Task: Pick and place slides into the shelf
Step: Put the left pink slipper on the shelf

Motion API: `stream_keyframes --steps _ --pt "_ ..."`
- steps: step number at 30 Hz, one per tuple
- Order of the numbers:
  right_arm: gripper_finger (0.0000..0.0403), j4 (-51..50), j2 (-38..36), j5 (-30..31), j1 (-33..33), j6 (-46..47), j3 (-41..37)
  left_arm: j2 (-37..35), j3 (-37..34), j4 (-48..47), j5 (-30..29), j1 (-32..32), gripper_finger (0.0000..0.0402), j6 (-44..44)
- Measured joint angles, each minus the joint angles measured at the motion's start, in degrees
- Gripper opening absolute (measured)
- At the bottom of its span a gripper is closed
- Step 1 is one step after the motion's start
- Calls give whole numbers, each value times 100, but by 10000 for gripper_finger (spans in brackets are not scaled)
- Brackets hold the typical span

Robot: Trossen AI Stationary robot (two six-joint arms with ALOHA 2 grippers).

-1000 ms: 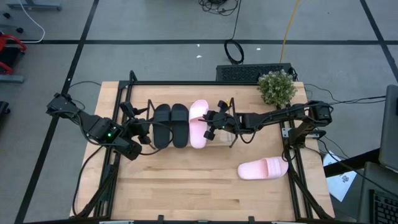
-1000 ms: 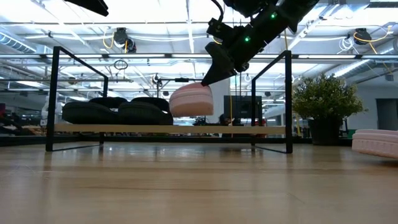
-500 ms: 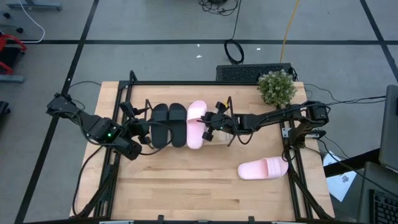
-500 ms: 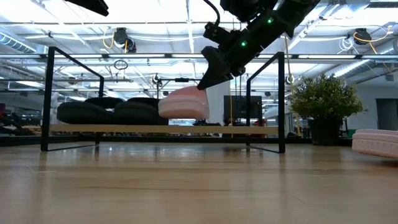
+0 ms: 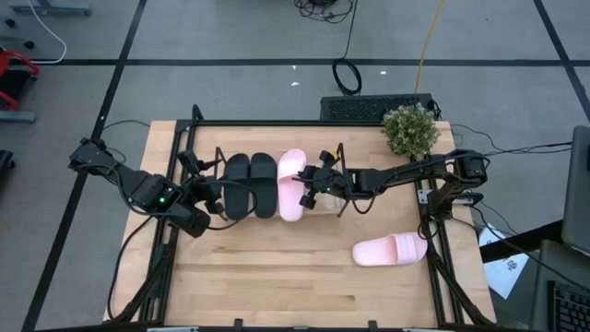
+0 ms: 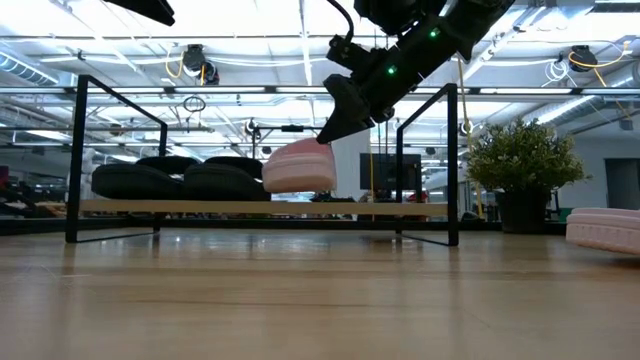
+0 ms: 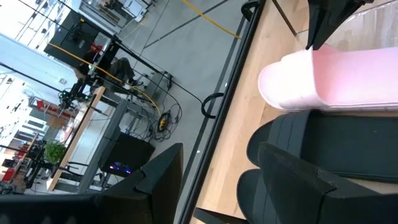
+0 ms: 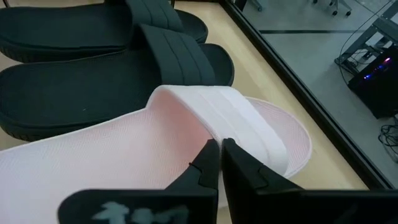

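The shelf [image 5: 324, 206] stands mid-table, its pale board [image 6: 350, 207] between black wire ends. Two black slides [image 5: 251, 185] [image 6: 180, 178] lie side by side on its left part. A pink slide [image 5: 292, 184] [image 6: 298, 168] sits beside them on their right, held by my right gripper [image 5: 311, 184] [image 6: 328, 130], which is shut on it. A second pink slide [image 5: 390, 249] [image 6: 605, 228] lies sole-down on the table's near right. My left gripper [image 5: 210, 195] waits open by the shelf's left end, next to the black slides [image 7: 323, 155]. My right gripper pinches the pink slide's strap [image 8: 214, 138] at its edge between the two fingers [image 8: 239, 165]. It comes slanting down from the table's right. The slide lies level along the shelf, close over the board; whether its sole touches the board, I cannot tell.
A potted plant [image 5: 410, 129] [image 6: 515, 160] stands at the table's far right corner. The shelf's right part [image 5: 327, 198] is bare board. Open wooden table top [image 5: 277, 277] spreads along the near side. Cables and a black box lie on the floor beyond the far edge.
My right gripper has moved toward the table's left and slightly down, bringing the pink slide up against the black slides. The shelf with its black slides has slid a little toward the table's left. In the last half second almost nothing moved.
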Motion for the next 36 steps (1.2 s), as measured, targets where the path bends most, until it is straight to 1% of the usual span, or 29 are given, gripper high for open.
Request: stream_keyframes --steps 18,29,36 --pt "0 85 0 11 -76 -40 -15 0 0 -2 0 2 216 -2" --pt "0 1760 -5 -4 -76 63 -964 0 0 -2 1 2 216 -2" --pt "0 1824 -7 -26 -76 30 -1010 0 2 32 0 2 216 -1"
